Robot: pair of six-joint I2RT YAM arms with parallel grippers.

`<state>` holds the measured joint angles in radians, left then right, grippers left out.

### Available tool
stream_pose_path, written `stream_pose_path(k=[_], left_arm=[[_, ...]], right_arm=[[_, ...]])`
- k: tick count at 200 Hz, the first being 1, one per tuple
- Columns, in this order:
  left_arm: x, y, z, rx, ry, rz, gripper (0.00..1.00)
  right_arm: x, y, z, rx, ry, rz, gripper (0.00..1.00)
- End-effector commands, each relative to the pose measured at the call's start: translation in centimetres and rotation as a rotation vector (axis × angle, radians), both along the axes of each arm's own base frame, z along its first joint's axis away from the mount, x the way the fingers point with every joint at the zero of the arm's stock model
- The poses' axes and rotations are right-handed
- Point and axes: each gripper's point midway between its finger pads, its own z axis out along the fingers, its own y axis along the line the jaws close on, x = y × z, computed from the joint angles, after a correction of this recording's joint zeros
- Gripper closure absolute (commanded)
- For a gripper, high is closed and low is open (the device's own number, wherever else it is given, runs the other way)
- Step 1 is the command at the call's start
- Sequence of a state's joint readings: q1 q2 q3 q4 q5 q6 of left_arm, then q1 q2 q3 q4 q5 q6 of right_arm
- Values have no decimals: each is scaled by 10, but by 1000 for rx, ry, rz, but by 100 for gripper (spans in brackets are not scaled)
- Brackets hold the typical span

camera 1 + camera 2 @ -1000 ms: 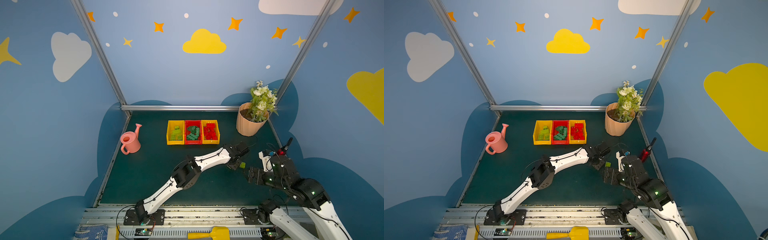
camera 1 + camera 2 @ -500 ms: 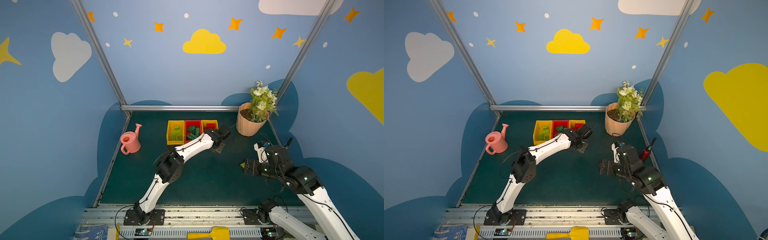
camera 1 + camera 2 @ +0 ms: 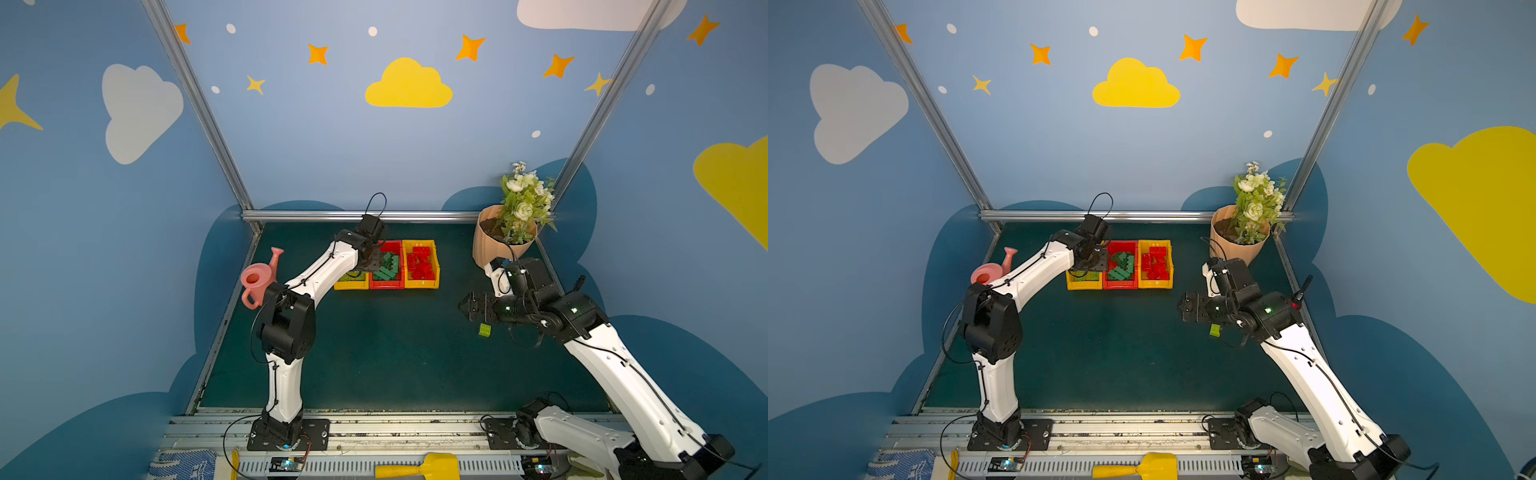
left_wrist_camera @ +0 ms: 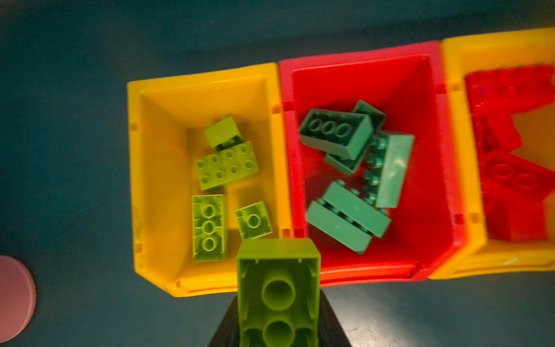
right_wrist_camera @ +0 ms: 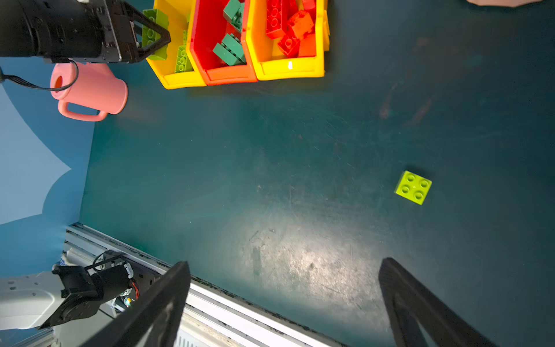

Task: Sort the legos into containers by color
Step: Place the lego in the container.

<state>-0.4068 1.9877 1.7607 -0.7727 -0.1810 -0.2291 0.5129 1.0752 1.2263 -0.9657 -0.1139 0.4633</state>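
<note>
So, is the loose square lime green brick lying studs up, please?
Upright: the square lime green plastic brick sits flat on the dark green table, four studs up.

Glossy moulded plastic bins (image 4: pixel 156 180) hold smooth plastic bricks (image 4: pixel 226 165) on a matt, scuffed tabletop (image 5: pixel 270 180).

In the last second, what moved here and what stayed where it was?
The left arm swung from beside the right arm across to above the left yellow bin, its jaws shut on a lime green brick the whole way. The right arm shifted slightly, jaws wide open. The loose square lime brick, the red bin, the right yellow bin, the pink watering can and the flower pot stayed put.
</note>
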Motion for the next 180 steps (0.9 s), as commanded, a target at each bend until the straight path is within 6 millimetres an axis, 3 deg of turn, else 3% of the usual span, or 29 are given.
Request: stream_pose_path(k=[1,50,116,128,154,180], left_arm=[[11,14,-1,-48,-9,56,73],[32,39,-29,-62,33,118,72],[55,48,-49,-74,53,128,68],[57,47,-51,-77,56,123,61],[61,43,-53,-94,58,117,34],[62,41,-47,-101,53,112,27]], right_arm=[[8,6,10,9,-19,23,3],[15,8,8,-10,-3,12,3],[19,6,-1,-26,26,-16,3],[20,6,-3,-29,32,-18,3],[23,6,-9,-42,42,-26,3],[27,1,-17,-69,50,-50,3]])
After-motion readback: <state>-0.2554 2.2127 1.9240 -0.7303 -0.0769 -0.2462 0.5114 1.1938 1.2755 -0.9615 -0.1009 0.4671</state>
